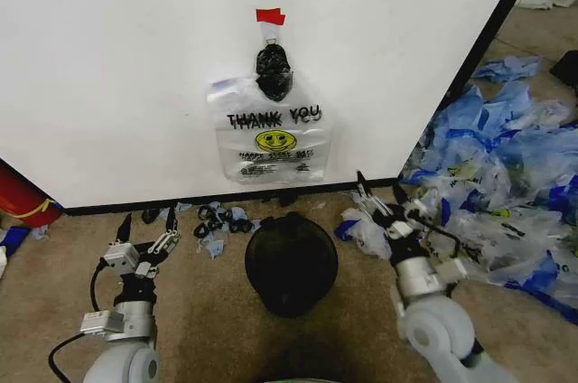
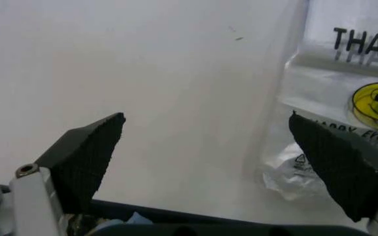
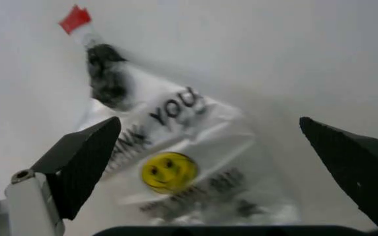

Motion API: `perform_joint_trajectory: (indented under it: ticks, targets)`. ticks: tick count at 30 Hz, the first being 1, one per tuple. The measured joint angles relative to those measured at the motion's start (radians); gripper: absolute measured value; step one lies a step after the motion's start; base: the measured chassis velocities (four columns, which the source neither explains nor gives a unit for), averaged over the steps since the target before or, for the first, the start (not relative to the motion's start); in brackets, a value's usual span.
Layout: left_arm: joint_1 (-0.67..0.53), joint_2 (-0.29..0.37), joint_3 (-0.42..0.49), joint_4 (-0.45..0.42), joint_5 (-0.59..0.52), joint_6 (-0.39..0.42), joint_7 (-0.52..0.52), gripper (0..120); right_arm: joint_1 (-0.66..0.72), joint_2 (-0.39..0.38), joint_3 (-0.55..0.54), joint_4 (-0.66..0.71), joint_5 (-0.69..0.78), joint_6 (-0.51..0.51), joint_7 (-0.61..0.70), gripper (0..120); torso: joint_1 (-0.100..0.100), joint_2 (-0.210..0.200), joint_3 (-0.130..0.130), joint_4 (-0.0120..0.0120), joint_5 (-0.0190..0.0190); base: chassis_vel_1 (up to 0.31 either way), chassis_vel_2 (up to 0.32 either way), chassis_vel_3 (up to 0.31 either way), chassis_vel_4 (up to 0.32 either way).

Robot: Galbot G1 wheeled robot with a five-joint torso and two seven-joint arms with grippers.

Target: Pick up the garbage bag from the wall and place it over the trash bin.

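The garbage bag [image 1: 274, 139] hangs flat on the white wall [image 1: 135, 67], clear plastic printed with "THANK YOU" and a yellow smiley, held by a piece of red tape [image 1: 269, 16] above a glossy black bundle [image 1: 274, 72]. The round black trash bin [image 1: 291, 262] stands on the carpet directly below it. My left gripper [image 1: 148, 220] is low at the left, open and empty, apart from the bag [image 2: 346, 98]. My right gripper [image 1: 379, 191] is open at the bin's right and faces the bag [image 3: 175, 162].
A large heap of blue-and-clear bags [image 1: 506, 175] covers the floor at the right, close to my right arm. Small blue and black scraps [image 1: 221, 218] lie along the wall's black base strip. A red object [image 1: 23, 198] sits at the far left.
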Motion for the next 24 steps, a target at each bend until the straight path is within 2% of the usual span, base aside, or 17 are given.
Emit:
perform_joint_trajectory:
  ticks: [5, 6, 13, 19, 24]
  targets:
    - [0.002, -0.035, -0.008, 0.004, 0.030, 0.003, -0.001, 99, 0.190, -0.002, -0.114, -0.087, 0.124, 0.005, -0.022, 100, 0.000, 0.000, 0.000, -0.0001, -0.0001, 0.000, 0.000, 0.000, 0.000]
    - [0.002, -0.035, -0.008, 0.004, 0.030, 0.003, -0.001, 99, 0.190, -0.002, -0.114, -0.087, 0.124, 0.005, -0.022, 100, 0.000, 0.000, 0.000, -0.0001, -0.0001, 0.000, 0.000, 0.000, 0.000]
    - [0.010, -0.075, -0.021, 0.007, 0.063, 0.005, -0.001, 99, 0.418, 0.064, -0.231, -0.238, 0.212, 0.011, -0.057, 100, 0.000, 0.000, 0.000, -0.0004, -0.0002, 0.000, 0.000, 0.000, 0.000]
    - [0.017, -0.091, -0.025, 0.007, 0.074, 0.005, -0.002, 99, 0.537, 0.115, -0.278, -0.339, 0.243, 0.015, -0.079, 100, 0.000, 0.000, 0.000, -0.0002, 0.0001, 0.000, 0.000, 0.000, 0.000]
    - [0.020, -0.099, -0.027, 0.006, 0.080, 0.004, -0.002, 99, 0.583, 0.152, -0.297, -0.384, 0.247, 0.014, -0.081, 100, 0.000, 0.000, 0.000, -0.0003, 0.0000, 0.000, 0.000, 0.000, 0.000]
